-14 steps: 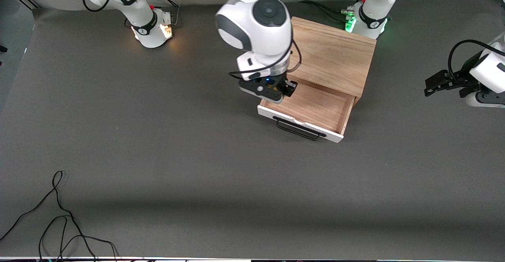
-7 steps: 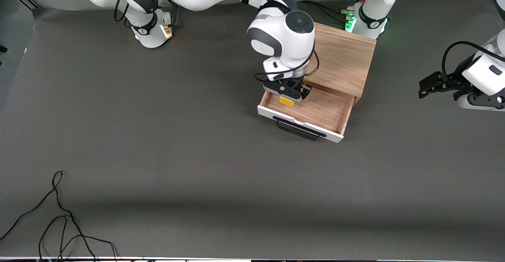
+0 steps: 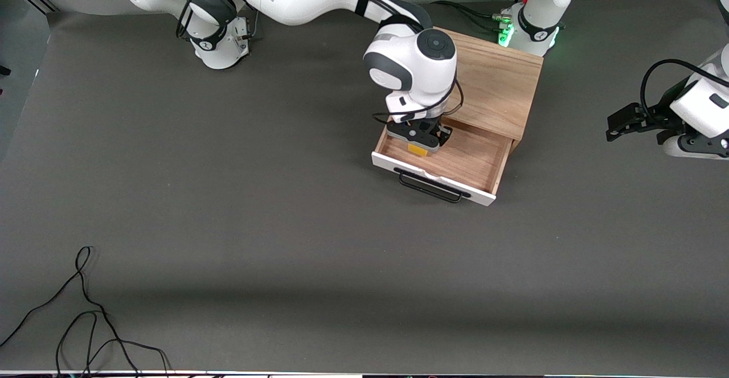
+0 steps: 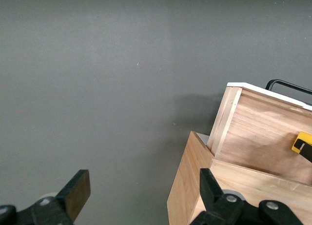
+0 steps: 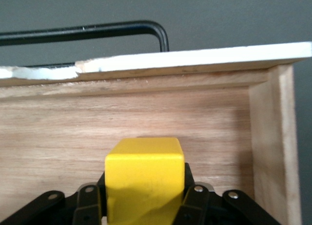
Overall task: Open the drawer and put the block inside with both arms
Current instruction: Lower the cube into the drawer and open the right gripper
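— Where's the yellow block [image 3: 417, 150]?
— Pinched tight in the right gripper [image 3: 419, 142], down inside the open drawer [image 3: 475, 160].
— And the left gripper [image 3: 623, 120]?
— Waiting, fingers spread wide, holding nothing, over the table's left-arm end.

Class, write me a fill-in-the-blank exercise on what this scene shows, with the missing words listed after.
1. The right gripper holds a block coloured ____.
2. The block hangs over the ____ drawer.
3. The drawer's handle is ____ in colour.
4. The left gripper, jaws open, waits over the ____, beside the cabinet.

Missing words: yellow; open; black; table
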{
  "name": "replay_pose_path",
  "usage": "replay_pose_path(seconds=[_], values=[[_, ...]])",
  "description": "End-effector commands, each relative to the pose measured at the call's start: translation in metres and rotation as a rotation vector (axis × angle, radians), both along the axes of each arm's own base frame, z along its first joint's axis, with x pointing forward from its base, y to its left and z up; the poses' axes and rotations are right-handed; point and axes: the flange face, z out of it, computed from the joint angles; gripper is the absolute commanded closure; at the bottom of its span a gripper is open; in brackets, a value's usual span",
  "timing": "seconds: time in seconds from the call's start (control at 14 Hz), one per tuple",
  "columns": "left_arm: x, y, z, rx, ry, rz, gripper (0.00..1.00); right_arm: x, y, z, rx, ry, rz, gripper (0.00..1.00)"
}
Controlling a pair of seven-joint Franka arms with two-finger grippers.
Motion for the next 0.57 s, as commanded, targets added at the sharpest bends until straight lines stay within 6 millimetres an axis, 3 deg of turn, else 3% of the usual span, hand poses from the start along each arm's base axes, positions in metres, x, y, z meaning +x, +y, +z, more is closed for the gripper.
replay_pose_path(seconds=[0.0, 0.43, 0.5], values=[[-0.0028, 0.0005, 0.0084, 0.020, 0.001, 0.008, 0.00, -0.0020, 0.0055, -0.0002, 0.004, -0.037, -0.013, 1.00], [-0.0115, 0.0069, 0.0092, 0.062, 0.033, -0.011, 0.00, -0.0020, 0.0056, -0.0047, 0.002, -0.034, -0.009, 0.65], [-0.0127, 0.0091, 0.0081, 0.066, 0.041, -0.010, 0.00, -0.0020, 0.0056, -0.0047, 0.002, -0.034, -0.008, 0.40]])
